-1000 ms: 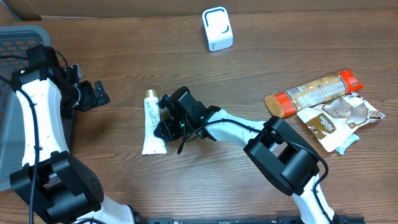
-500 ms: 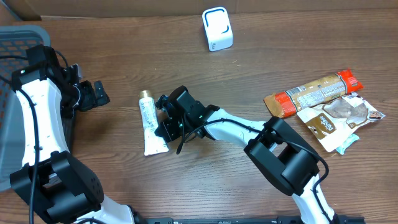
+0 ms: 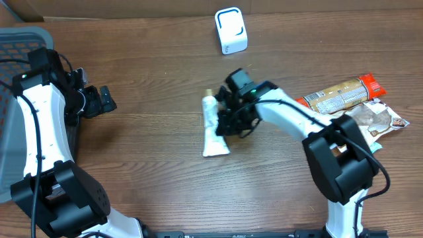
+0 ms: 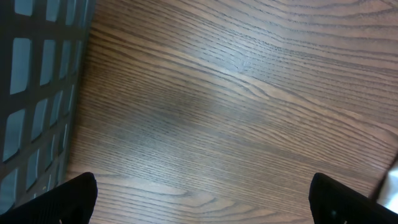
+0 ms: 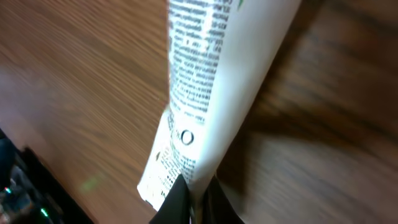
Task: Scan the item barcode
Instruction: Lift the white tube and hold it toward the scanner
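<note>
Tube (image 3: 211, 135): soft white plastic with a small tan cap and a flat tail flaring wide, at mid-table on brown wood-grain top (image 3: 132, 53). Dense black fine print ran down its side, too blurred to read. Right gripper (image 3: 226, 120) was clamped on the tube's side. Left gripper (image 3: 100, 100) stood with jaws wide apart over bare wood beside the grey mesh basket (image 3: 13, 39).

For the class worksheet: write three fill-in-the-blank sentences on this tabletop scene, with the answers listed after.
The right gripper is shut on a white ____.
The left gripper holds nothing; its jaws stand ____.
The white device at the top of the overhead view has a ____ outline.
Answers: tube, open, blue.
</note>
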Controlling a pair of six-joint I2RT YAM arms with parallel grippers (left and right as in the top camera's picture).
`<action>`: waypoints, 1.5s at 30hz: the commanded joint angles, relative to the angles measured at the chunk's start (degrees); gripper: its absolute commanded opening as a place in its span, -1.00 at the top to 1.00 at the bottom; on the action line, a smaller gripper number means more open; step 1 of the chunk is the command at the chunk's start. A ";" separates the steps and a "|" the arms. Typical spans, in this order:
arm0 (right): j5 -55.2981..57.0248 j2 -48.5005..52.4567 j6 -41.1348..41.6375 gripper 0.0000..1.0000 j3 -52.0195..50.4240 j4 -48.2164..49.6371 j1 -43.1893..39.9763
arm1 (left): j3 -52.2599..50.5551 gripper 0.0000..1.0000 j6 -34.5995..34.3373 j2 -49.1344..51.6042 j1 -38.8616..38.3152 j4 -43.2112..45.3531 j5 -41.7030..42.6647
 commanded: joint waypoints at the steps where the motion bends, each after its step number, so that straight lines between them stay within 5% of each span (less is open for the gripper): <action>1: 4.81 -1.66 -8.26 0.86 -0.02 -5.03 -1.18 | 0.70 -0.99 -0.76 0.39 -0.07 0.04 0.22; 6: 7.72 -1.66 -9.84 0.50 -0.02 -8.68 -3.37 | 0.70 -1.00 -0.76 0.39 -0.07 0.04 0.22; 14: -4.04 -1.64 -9.84 0.43 -0.04 -7.61 -1.38 | 0.70 -0.99 -0.76 0.39 -0.07 0.04 0.22; 21: -8.92 -1.64 -9.81 0.17 -0.04 -4.35 5.33 | 0.70 -0.99 -0.76 0.39 -0.07 0.04 0.22; 38: 1.42 -1.66 -9.46 0.17 10.84 -4.98 -0.24 | 0.70 -0.99 -0.76 0.39 -0.07 0.04 0.22; 45: 14.45 -1.01 -14.82 0.13 12.66 4.57 -3.45 | 0.70 -0.99 -0.76 0.39 -0.07 0.04 0.22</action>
